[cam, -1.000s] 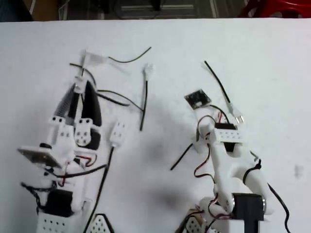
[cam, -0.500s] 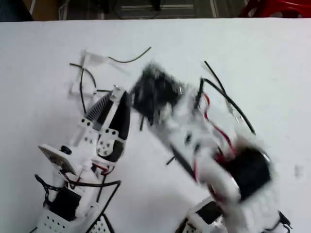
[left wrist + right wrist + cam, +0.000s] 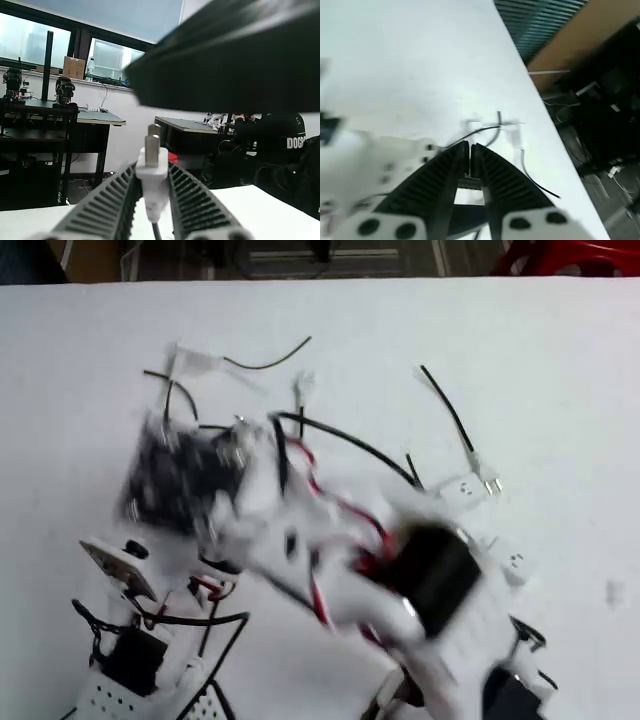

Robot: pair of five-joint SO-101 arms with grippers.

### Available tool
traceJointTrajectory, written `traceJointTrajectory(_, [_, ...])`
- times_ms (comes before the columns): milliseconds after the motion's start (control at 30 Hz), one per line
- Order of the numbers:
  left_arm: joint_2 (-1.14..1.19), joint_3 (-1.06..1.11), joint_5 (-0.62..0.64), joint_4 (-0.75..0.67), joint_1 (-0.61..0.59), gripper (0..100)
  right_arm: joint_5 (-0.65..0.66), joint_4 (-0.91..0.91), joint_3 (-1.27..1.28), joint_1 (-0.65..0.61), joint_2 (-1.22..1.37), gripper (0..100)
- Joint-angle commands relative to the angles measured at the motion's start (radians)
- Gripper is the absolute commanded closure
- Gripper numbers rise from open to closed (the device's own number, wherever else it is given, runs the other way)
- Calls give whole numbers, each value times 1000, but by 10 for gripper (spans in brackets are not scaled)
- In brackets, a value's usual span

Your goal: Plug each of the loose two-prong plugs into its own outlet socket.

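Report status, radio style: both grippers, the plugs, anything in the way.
Left gripper shut on white plug, prongs up. Right gripper shut. Right arm crosses over left arm, above held plug. Second plug loose on table.

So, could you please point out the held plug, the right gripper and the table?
held plug (image 3: pixel 152 175), left wrist view, on its white body below the prongs.
right gripper (image 3: pixel 470 148), right wrist view, midway between its fingertips.
table (image 3: pixel 560 360), high view, on a bare white stretch.

The plug (image 3: pixel 151 172) is smooth white plastic with dull metal prongs (image 3: pixel 152 146), the fingers (image 3: pixel 107 202) ribbed matt plastic, the table (image 3: pixel 520 330) matt white.
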Motion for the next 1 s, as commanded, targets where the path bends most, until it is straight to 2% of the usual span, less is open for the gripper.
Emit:
traceJointTrajectory(0, [-12,-14,-8,-23,13,979,78,-65,-25,102,84,979])
traceJointTrajectory(367, [-12,-14,-8,-23,13,979,107,-194,-25,504,326,979])
traceJointTrajectory(567, [-12,-14,-8,-23,13,979,107,-231,-34,611,355,979])
traceJointTrajectory(667, [-12,-14,-8,-23,13,979,107,-223,-61,602,288,979])
traceJointTrajectory(767, [-12,-12,-8,-21,13,979,107,-183,-97,519,183,979])
traceJointTrajectory(967, [-12,-12,-8,-20,13,979,107,-35,-98,170,21,979])
